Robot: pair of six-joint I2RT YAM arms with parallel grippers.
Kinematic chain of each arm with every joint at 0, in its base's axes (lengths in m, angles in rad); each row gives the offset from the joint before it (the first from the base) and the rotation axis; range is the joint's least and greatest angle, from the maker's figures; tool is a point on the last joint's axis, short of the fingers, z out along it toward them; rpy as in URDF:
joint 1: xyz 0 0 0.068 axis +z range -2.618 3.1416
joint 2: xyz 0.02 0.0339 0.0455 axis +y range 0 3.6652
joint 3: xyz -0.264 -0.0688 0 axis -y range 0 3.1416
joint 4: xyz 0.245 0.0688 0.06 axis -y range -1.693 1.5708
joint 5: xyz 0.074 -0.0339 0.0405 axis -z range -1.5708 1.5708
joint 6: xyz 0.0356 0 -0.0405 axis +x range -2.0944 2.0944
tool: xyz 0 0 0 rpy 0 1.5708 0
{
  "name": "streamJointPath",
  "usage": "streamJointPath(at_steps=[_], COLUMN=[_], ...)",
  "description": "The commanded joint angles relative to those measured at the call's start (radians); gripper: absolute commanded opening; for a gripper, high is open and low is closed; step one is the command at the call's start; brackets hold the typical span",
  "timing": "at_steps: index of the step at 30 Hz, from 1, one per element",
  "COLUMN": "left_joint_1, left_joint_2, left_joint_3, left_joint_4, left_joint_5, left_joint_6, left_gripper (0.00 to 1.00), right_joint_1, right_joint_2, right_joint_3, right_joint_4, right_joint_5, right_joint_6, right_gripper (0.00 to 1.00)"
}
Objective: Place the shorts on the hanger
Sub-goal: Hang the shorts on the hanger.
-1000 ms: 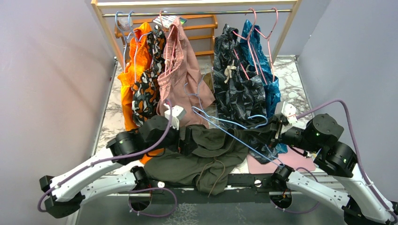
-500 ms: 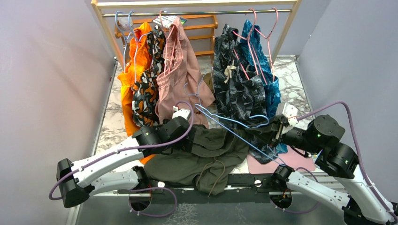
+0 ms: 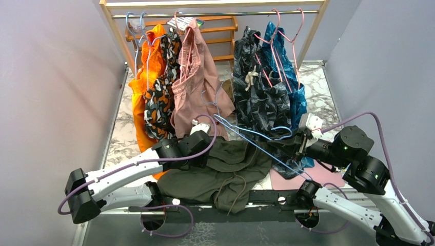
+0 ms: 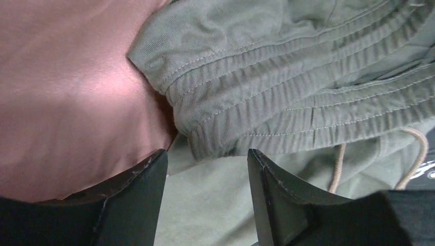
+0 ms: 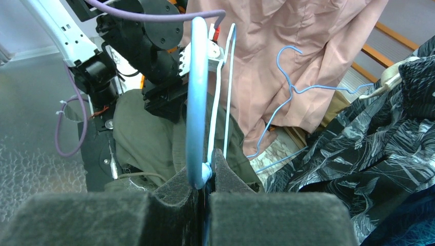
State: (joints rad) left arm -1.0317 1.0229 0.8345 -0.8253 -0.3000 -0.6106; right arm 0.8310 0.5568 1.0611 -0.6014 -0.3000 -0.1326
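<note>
The dark olive shorts (image 3: 221,169) lie crumpled on the near table edge between the arms. My left gripper (image 3: 204,155) sits low over their left waistband corner. In the left wrist view its jaws (image 4: 208,171) stand apart with olive cloth lying between the fingers (image 4: 134,205), just below the ribbed waistband (image 4: 287,92). My right gripper (image 3: 298,145) is shut on the light-blue wire hanger (image 3: 246,134), which reaches leftward above the shorts. The right wrist view shows the pads (image 5: 225,169) pinching the hanger wire (image 5: 196,92).
A wooden rack (image 3: 117,36) at the back carries orange, patterned, dusty-pink (image 3: 197,77) and dark leaf-print shorts (image 3: 259,97) on hangers. Pink cloth (image 4: 66,92) lies just left of my left fingers. A tan drawstring (image 4: 416,159) trails on the shorts. A pink mat (image 3: 318,177) lies at right.
My left arm has moved mostly downward, bringing its gripper down to the shorts' waistband, and its jaws have narrowed. The right arm and hanger have barely moved.
</note>
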Motion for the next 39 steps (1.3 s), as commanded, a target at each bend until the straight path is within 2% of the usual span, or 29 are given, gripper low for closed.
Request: streamJointPath(at_steps=[1,15,19,25,33,39], left_joint_1=[-0.007,-0.007,-0.007,-0.007,-0.007,-0.007], left_joint_2=[0.025,0.014,0.000,-0.044,-0.109,-0.092], left_joint_3=[-0.011,-0.043,-0.044,-0.010,0.099,0.165], left_joint_4=[0.015,0.141,0.145,0.129,0.072,0.063], left_joint_5=[-0.023,-0.076,-0.080,-0.026,0.043,0.042], left_joint_6=[-0.021,-0.027,-0.021,-0.003,-0.006,-0.007], left_gripper=[0.59,0.42,0.29,0.00,0.00,0.00], right_joint_1=[0.000,0.000,0.000,0.000,0.000,0.000], right_joint_2=[-0.011,0.007,0.009,-0.021,-0.029,0.006], right_joint_3=[-0.008,-0.003,0.002,-0.016,-0.002,-0.009], right_joint_4=[0.009,0.016,0.007,0.029,-0.072,-0.114], right_joint_5=[0.012,-0.017,-0.011,-0.004,-0.058,-0.084], right_joint_6=[-0.010,0.005,-0.003,-0.002,-0.032,-0.051], right_gripper=[0.01,0.01,0.01,0.01,0.01,0.01])
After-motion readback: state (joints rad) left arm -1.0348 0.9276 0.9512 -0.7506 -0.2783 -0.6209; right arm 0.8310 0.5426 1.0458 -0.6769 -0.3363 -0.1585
